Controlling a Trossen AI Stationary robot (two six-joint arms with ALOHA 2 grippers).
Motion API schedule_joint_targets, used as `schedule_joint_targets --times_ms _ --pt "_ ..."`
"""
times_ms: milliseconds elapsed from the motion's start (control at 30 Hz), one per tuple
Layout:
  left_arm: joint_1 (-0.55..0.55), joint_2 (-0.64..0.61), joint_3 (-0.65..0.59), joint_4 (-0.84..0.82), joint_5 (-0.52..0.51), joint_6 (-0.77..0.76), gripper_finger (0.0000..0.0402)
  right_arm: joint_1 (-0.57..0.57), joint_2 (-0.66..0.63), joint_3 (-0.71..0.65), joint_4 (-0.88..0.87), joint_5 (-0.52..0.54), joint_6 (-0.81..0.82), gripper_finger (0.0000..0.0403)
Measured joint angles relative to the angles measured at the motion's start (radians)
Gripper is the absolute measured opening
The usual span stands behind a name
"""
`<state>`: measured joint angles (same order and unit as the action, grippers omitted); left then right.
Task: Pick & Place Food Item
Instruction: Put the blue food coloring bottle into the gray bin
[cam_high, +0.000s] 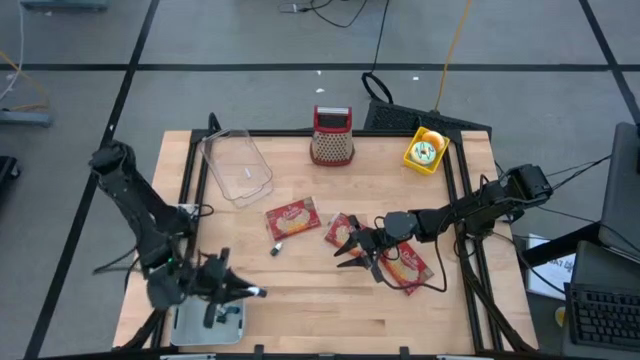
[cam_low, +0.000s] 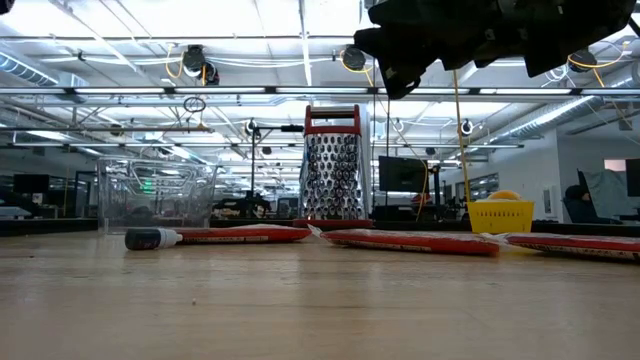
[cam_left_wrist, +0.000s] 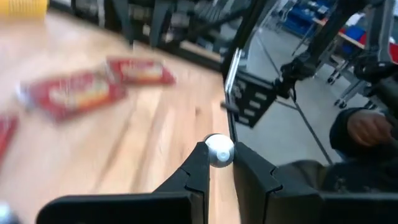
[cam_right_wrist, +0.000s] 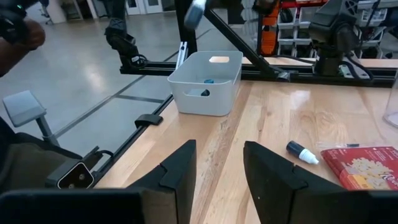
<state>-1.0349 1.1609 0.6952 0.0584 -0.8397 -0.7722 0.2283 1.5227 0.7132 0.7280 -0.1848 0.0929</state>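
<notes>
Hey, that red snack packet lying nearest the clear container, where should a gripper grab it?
The red snack packet lies flat on the table, so come straight down from above and pinch across its narrower width at a free edge, away from the small bottle beside it.

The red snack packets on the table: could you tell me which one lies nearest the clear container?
The leftmost red packet, lying alone just below the clear container; the other two sit by the right gripper.

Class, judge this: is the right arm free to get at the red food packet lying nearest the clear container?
Probably yes. The right end effector hovers open, empty, near that red food packet; only another flat packet lies between them.
</notes>
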Motion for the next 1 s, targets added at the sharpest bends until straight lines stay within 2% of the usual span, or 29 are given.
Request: schedule_joint_targets --times_ms 133,267,567,700,800,933,1000 --pt "-0.099 0.047 0.000 -0.073 -0.083 -0.269 0.0046 0.000 0.000 0.000 0.000 0.000 0.000 0.0121" --pt "-0.174 0.107 0.000 -0.069 -0.127 -0.457 0.0045 0.000 0.000 0.000 0.000 0.000 0.000 0.0119" --pt "-0.291 0.187 0.000 -0.137 -0.119 -0.940 0.0043 0.000 0.000 0.000 -0.005 0.000 -0.030 0.0122" --pt "-0.291 0.208 0.000 -0.260 -0.025 -1.146 0.0043 0.000 -0.001 0.000 -0.007 0.000 -0.049 0.0119" --pt "-0.280 0.221 0.000 -0.342 0.093 -1.282 0.0044 0.000 -0.001 0.000 -0.007 0.000 -0.053 0.0119" --pt "-0.272 0.223 0.000 -0.414 0.248 -1.404 0.0047 0.000 -0.001 0.000 -0.007 0.000 -0.053 0.0117" --pt "-0.273 0.223 0.000 -0.439 0.279 -1.441 0.0049 0.000 -0.001 0.000 -0.007 0.000 -0.053 0.0117"
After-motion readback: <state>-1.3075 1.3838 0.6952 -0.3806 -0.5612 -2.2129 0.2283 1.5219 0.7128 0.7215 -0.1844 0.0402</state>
